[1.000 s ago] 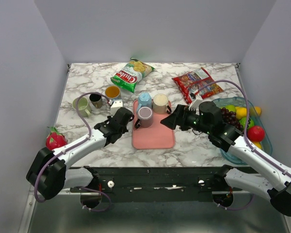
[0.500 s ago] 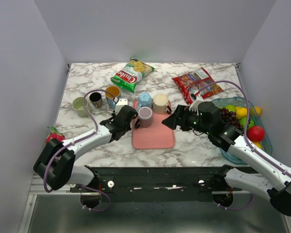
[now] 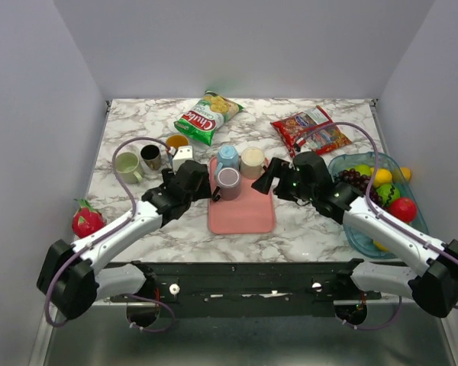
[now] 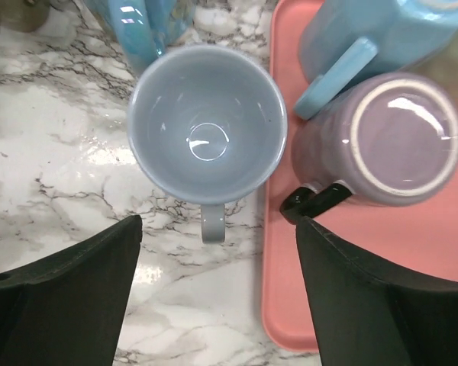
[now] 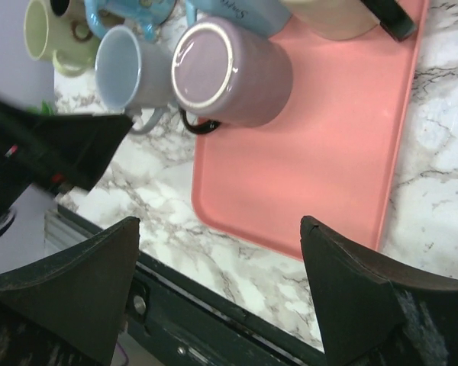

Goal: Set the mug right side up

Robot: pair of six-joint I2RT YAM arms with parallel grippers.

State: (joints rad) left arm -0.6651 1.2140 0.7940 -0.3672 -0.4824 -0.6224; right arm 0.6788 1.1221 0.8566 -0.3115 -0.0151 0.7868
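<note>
You have seven mugs in view. Three are on the one pink tray (image 3: pixel 244 217): a light blue mug (image 3: pixel 227 156), a cream mug (image 3: pixel 252 160) and a purple mug (image 3: pixel 229 181) that stands with its base up. Four are on the marble table (image 3: pixel 137 122) at the left of the tray: a pale green mug (image 3: pixel 127 164), a dark mug (image 3: pixel 150 155), a mug with orange inside (image 3: pixel 176 141) and the grey-blue mug (image 4: pixel 207 122). There are two snack bags at the far side, one green snack bag (image 3: pixel 208 114) and one red snack bag (image 3: pixel 309 130). One blue dish (image 3: pixel 365 157) at the right holds grapes and other fruits that I cannot count surely, and one dragon fruit (image 3: pixel 86 219) lies at the left edge. The grey-blue mug stands upright, mouth up, on the marble just beside the left edge of the tray and very close to the purple mug; I cannot tell if the two touch. Your left claw (image 4: pixel 218 225) is spread wide and holds nothing. In the left wrist view the mug sits just beyond its fingertips, centred in the gap, and its handle points back toward the claw without touching either finger. Your right claw (image 5: pixel 220 223) is also spread wide and empty, over the tray, with the purple mug a little beyond its tips.
</note>
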